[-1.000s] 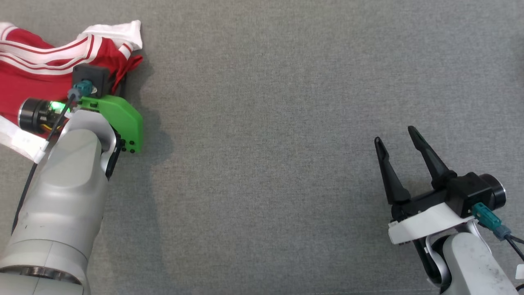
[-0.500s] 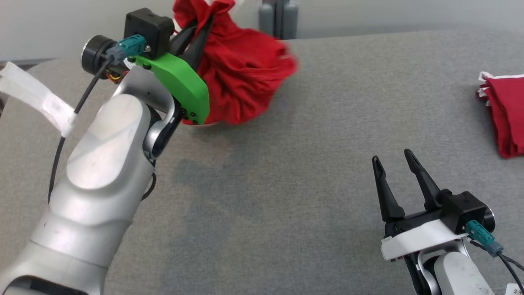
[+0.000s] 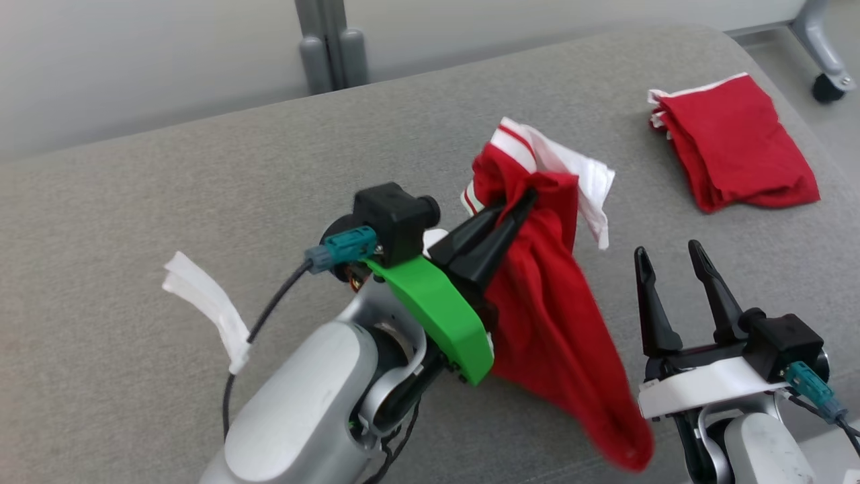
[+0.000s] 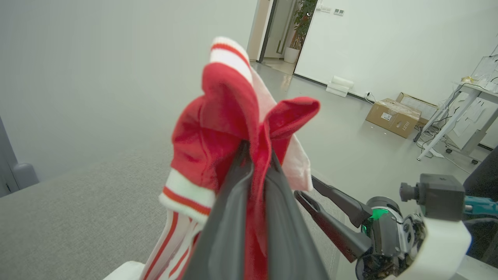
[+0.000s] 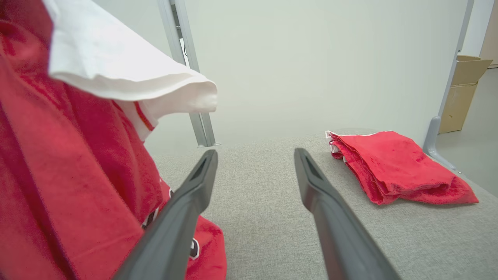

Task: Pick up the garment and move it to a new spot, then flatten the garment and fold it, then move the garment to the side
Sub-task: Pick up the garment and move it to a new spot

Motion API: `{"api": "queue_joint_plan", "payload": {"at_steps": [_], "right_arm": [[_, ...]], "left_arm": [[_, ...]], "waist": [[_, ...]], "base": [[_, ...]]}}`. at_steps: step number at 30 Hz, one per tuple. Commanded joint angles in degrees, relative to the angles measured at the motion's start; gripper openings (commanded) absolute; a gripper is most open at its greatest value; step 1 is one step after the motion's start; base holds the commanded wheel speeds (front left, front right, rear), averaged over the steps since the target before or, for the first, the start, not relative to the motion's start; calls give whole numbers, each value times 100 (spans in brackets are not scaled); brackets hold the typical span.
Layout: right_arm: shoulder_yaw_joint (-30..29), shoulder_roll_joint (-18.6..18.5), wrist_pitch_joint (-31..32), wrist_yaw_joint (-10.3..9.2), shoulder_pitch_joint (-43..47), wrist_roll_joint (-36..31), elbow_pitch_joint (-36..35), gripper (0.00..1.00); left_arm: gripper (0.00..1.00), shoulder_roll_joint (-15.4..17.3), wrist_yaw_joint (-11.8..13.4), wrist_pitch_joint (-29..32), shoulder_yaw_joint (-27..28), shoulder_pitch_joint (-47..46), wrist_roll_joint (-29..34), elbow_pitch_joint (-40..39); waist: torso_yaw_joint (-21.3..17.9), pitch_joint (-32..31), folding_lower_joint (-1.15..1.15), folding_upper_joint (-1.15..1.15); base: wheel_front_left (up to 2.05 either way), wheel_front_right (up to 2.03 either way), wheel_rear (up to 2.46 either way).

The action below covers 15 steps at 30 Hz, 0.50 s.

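Head view, from the left: a white tape strip (image 3: pixel 201 306) is seen hanging off the left arm (image 3: pixel 302 403). Beyond it, the left gripper (image 3: pixel 521 202) is clamped tight on a bunched fold of the red garment (image 3: pixel 551 323). The garment is held up over the middle of the grey padded table (image 3: pixel 134 202) and hangs in a long drape. Whether its lower end touches the surface cannot be told. Just beside the drape the right gripper (image 3: pixel 667 250) is held low, its jaws wide apart with nothing between them. Well to the right a second red garment (image 3: pixel 732 151) lies folded near the table's edge.

The first step is judged to be in hand: the garment is picked up and is being taken to a new spot. Next it is to be lowered onto bare table and let go, or a free edge is to be taken by the right gripper so that it can be spread flat. The folded piece should be kept clear of.

A second ago the garment lay on the table under the left gripper. Now it is lifted and brought close to the right gripper, whose jaws are unchanged. The framing is shifted too, which is put down to the camera.
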Motion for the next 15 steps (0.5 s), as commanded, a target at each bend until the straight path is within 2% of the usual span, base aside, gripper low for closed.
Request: {"api": "queue_joint_plan", "payload": {"at_steps": [1, 4, 7, 15], "right_arm": [[-27, 11, -14, -9, 36, 27, -4, 100], [-53, 31, -14, -9, 40, 36, 6, 100], [-44, 38, -14, -9, 66, 43, 23, 100], [-72, 51, -14, -9, 167, 22, 70, 100]], "left_arm": [[0, 4, -50, -75, -77, 91, 17, 129], [0, 3, -201, -269, -151, 163, -123, 482], [0, 164, -324, -555, -99, 34, -227, 954], [0, 876, -373, -1341, 280, -350, -59, 2530]], "waist": [[-521, 211, 0, 0], [-687, 265, 0, 0], [-812, 263, 0, 0], [-814, 187, 0, 0]], "base": [[0, 0, 0], [0, 0, 0], [0, 0, 0], [0, 0, 0]]}}
